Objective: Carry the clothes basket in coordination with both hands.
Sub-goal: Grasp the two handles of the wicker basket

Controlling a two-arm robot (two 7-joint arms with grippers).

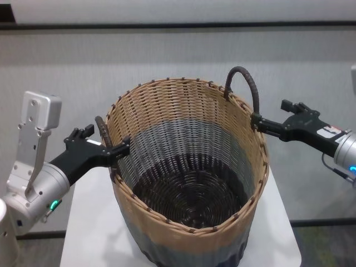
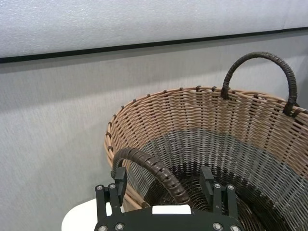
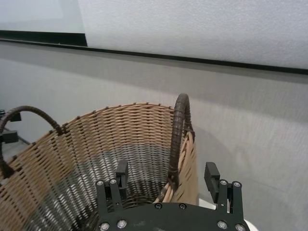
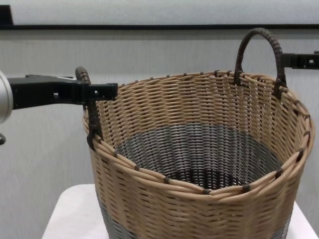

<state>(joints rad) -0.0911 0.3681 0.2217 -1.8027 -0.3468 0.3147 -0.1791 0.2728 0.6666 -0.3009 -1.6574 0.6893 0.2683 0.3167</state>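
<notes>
The clothes basket (image 1: 189, 144) stands upright and empty on a white table (image 1: 89, 222). My left gripper (image 1: 119, 150) is open at the rim, with its fingers on either side of the left dark loop handle (image 2: 144, 161). My right gripper (image 1: 257, 122) is open too, its fingers just short of the right loop handle (image 3: 180, 125) near its base. In the left wrist view the left gripper (image 2: 162, 175) straddles the handle with a gap on both sides. The right wrist view shows the handle still ahead of the right gripper (image 3: 167, 173). The chest view shows the basket (image 4: 199, 114) and the left gripper (image 4: 107, 91).
The table is small and white, and the basket covers most of it; its left edge (image 4: 55, 214) and right front corner (image 1: 289, 245) are close to the basket. A grey wall with a black strip (image 1: 178, 25) stands close behind.
</notes>
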